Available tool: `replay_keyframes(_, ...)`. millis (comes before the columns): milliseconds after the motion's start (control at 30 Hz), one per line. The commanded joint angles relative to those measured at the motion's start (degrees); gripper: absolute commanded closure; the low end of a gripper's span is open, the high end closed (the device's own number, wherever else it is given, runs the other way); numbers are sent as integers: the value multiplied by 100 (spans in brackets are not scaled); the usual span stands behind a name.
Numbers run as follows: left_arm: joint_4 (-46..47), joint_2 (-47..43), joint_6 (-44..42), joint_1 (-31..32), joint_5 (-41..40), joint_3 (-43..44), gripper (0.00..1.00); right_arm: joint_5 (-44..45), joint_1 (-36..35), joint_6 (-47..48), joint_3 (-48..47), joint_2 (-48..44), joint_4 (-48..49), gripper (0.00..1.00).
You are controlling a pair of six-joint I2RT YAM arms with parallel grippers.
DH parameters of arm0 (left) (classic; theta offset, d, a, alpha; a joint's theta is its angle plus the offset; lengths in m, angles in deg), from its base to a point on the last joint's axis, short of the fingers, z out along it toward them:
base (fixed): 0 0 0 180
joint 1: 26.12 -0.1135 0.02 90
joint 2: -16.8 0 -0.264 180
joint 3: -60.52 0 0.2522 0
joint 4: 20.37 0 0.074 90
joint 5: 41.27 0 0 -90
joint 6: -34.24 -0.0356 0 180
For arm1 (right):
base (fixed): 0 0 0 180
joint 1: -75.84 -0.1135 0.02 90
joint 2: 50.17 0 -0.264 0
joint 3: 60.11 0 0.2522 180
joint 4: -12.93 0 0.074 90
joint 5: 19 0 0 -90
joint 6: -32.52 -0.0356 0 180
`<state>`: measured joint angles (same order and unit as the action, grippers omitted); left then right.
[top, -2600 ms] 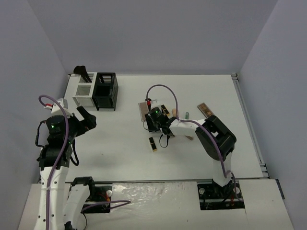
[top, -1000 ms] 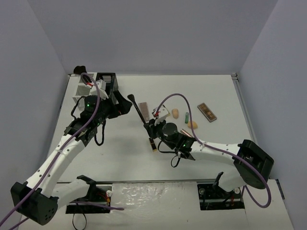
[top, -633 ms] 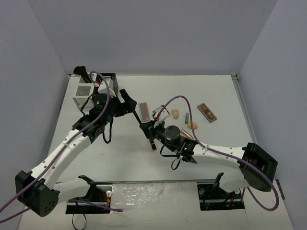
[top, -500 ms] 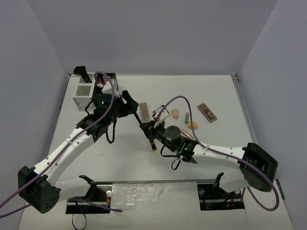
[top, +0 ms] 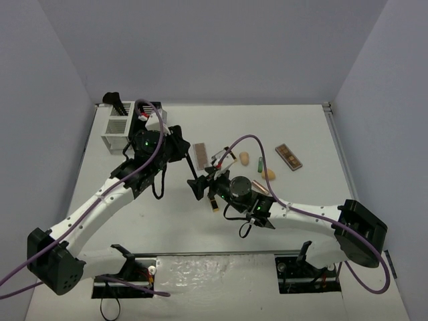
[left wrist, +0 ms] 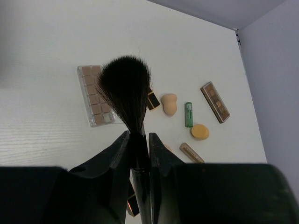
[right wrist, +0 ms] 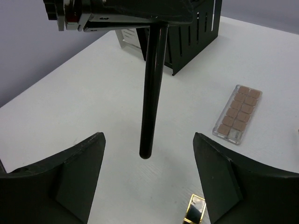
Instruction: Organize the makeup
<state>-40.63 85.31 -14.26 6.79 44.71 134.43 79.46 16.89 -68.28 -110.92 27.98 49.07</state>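
A thin black brush stands between my left gripper's jaws, which are shut on its neck just below the bristles. In the top view the left gripper holds it above the table, handle pointing down. My right gripper is open, its fingers wide on either side of the handle's free end and not touching it. On the table lie a clear palette, a black-and-gold lipstick, two peach sponges, a green tube, a rose-gold tube and a brown palette.
A white slatted bin holding a dark brush stands at the back left. A black slatted bin sits beside it, mostly behind the left arm in the top view. A second lipstick lies by the clear palette.
The left arm reached in from the bins and its gripper shut on the brush. The right gripper, shut on the handle before, has opened and let go.
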Motion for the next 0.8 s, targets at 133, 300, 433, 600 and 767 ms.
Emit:
replay_keyframes(133, 324, -286, -1165, -239, -1298, 584, 100, 295, 162, 245, -215, -413, -239, 2)
replay_keyframes(300, 982, 24, -1701, -1142, -1584, 885, 100, 16, 684, 212, -195, -671, -837, 0)
replay_keyframes(433, 1745, 510, -2084, -2103, -1697, 1191, 100, -221, 985, 180, -17, -845, -930, 0)
replay_keyframes(600, 2639, 1464, -2303, -2952, -1559, 1646, 100, -310, 1060, 341, 74, -802, -973, 0)
replay_keyframes(767, 3458, 2468, -2571, -3514, -1412, 2383, 100, -540, 1160, 368, 76, -543, -849, 0)
